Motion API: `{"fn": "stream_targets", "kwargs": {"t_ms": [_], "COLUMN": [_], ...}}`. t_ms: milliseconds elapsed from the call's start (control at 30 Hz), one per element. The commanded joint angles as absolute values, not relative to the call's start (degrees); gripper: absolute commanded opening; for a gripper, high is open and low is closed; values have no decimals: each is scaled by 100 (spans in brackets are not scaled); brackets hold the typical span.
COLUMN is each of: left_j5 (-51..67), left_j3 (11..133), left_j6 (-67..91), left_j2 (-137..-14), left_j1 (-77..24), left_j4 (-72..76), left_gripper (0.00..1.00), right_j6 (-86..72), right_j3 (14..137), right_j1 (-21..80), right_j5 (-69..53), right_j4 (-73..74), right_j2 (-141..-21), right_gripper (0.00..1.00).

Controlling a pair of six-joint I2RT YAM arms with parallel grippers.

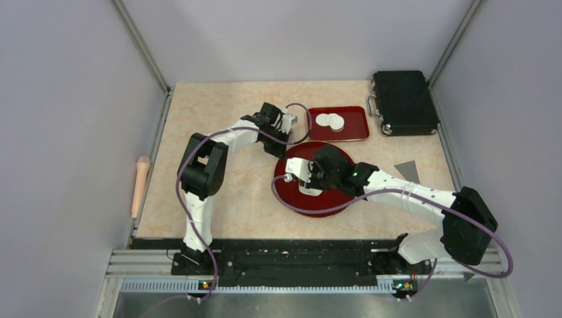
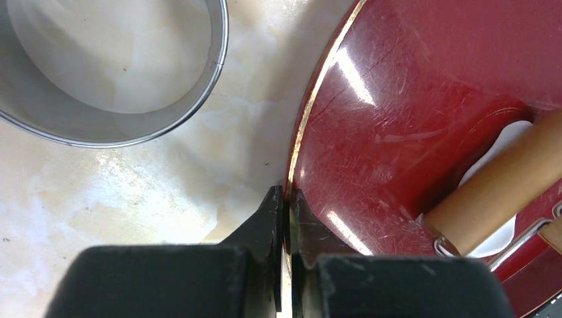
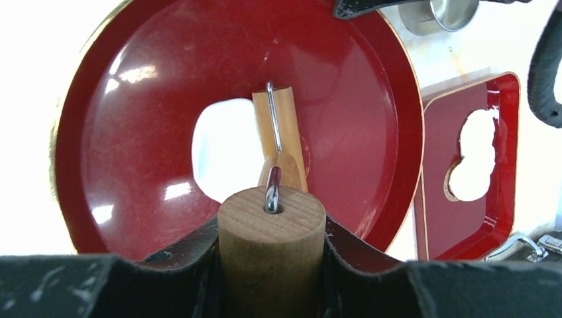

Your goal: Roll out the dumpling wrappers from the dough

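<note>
The dough (image 3: pixel 222 152) is a flattened white sheet in the middle of the round red plate (image 3: pixel 152 99). A small wooden roller (image 3: pixel 281 132) rests on the dough's right edge. My right gripper (image 3: pixel 272 225) is shut on the roller's upright wooden handle (image 3: pixel 272 258) and hangs over the plate (image 1: pixel 291 202). My left gripper (image 2: pixel 286 193) is shut on the plate's gold-edged rim (image 2: pixel 311 112) at its far left side. Three dumpling wrappers (image 1: pixel 330 121), overlapping round white discs, lie in the rectangular red tray (image 1: pixel 354 131) behind the plate.
A metal ring (image 2: pixel 112 129) stands on the table just left of the tray, close to my left gripper (image 1: pixel 283 146). A black case (image 1: pixel 404 103) sits at the back right. A grey wedge (image 1: pixel 407 171) lies right of the plate. A wooden pin (image 1: pixel 140 185) lies off the table's left edge.
</note>
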State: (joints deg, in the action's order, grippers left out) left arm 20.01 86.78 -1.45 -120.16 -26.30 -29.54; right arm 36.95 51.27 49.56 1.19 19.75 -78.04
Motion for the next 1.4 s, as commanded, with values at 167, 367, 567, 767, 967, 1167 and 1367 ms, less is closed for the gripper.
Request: {"fn": "stream_targets", "kwargs": {"t_ms": [167,367,567,767,967,1167,1367], "left_j5": [1468,1450,1436,1449,1441,1425,1417], "left_j3": [8446,8439,8429,8429,8429,8434,8429], "left_j6": [-343,-351,-359,-356,-367,-360,-366], "left_j2": [-12181,-12173,-12157,-12164,-12157,-12156,-12149], "left_j1": [-2648,-2649,-2652,-2647,-2646,-2643,-2644], "left_j4": [-2800,-2795,-2795,-2786,-2795,-2792,-2793], "left_gripper": [0,0,0,0,0,0,0], "right_j6": [3656,3464,3349,3339,3423,3625,3766], "right_j3": [4797,4408,4217,4155,4198,4219,4135], "right_j1": [5235,5237,5238,5237,5258,5430,5517], "right_j5": [-956,-282,443,606,110,-798,-1222], "right_j4": [3932,3238,2558,2437,2834,3593,4065], "right_j2": [-7567,-7774,-7983,-7956,-7815,-7318,-7302], "right_gripper": [0,0,0,0,0,0,0]}}
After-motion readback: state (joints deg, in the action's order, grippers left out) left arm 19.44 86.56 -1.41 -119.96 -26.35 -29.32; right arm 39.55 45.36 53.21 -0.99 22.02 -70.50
